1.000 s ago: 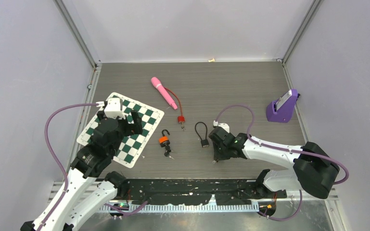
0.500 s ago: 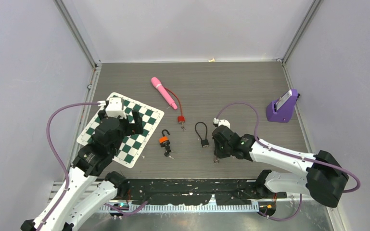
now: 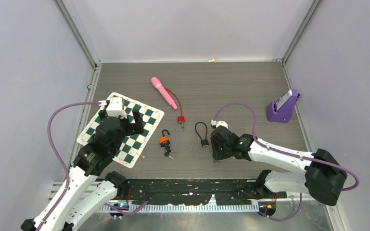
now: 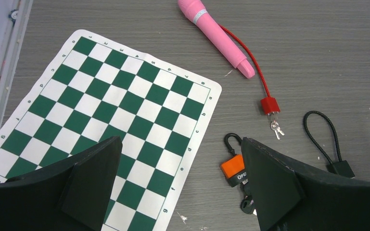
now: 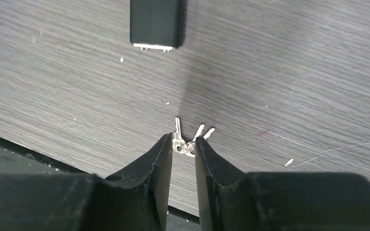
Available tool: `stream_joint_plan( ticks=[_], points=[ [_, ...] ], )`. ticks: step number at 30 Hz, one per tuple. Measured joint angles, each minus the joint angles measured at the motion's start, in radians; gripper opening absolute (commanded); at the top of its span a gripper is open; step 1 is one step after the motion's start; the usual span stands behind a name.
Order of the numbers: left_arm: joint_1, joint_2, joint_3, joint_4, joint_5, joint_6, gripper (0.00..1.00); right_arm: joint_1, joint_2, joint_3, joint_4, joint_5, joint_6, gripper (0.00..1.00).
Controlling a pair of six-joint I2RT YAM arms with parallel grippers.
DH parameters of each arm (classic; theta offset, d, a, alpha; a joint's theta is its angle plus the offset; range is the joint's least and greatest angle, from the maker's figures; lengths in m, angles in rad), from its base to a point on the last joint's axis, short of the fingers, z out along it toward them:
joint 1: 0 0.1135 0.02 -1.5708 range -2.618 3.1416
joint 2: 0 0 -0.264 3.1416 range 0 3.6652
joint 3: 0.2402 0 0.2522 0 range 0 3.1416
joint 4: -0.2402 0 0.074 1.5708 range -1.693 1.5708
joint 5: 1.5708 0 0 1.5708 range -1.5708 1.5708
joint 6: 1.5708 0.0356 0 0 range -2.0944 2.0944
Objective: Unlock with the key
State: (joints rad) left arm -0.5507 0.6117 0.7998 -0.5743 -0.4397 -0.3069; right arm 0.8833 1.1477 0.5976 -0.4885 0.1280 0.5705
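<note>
A small bunch of silver keys (image 5: 188, 140) lies on the wooden table near the front edge. My right gripper (image 5: 183, 144) is low over it, its fingertips opening just above the keys; it also shows in the top view (image 3: 216, 156). The black cable padlock (image 3: 203, 136) lies just beyond it, and its body (image 5: 156, 23) shows in the right wrist view. My left gripper (image 4: 180, 187) is open and empty, hovering over the chessboard mat's right edge. An orange padlock (image 4: 233, 168) with an open shackle lies by its right finger.
A chessboard mat (image 3: 120, 129) lies at the left. A red padlock (image 3: 180, 119) on a red cable with small keys (image 4: 276, 129) lies mid-table, beside a pink wand (image 3: 163, 92). A purple holder (image 3: 283, 107) stands at the right wall.
My right arm's elbow swung right while its gripper stayed low over the keys near the front edge. The left gripper stayed in place.
</note>
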Motion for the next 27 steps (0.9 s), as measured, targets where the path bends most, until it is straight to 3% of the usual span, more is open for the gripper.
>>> stream_joint_plan(
  ticks=[27],
  points=[
    [0.0, -0.006, 0.0, 0.0, -0.001, 0.001, 0.99, 0.059, 0.34, 0.206, -0.182, -0.086, -0.209, 0.35]
  ],
)
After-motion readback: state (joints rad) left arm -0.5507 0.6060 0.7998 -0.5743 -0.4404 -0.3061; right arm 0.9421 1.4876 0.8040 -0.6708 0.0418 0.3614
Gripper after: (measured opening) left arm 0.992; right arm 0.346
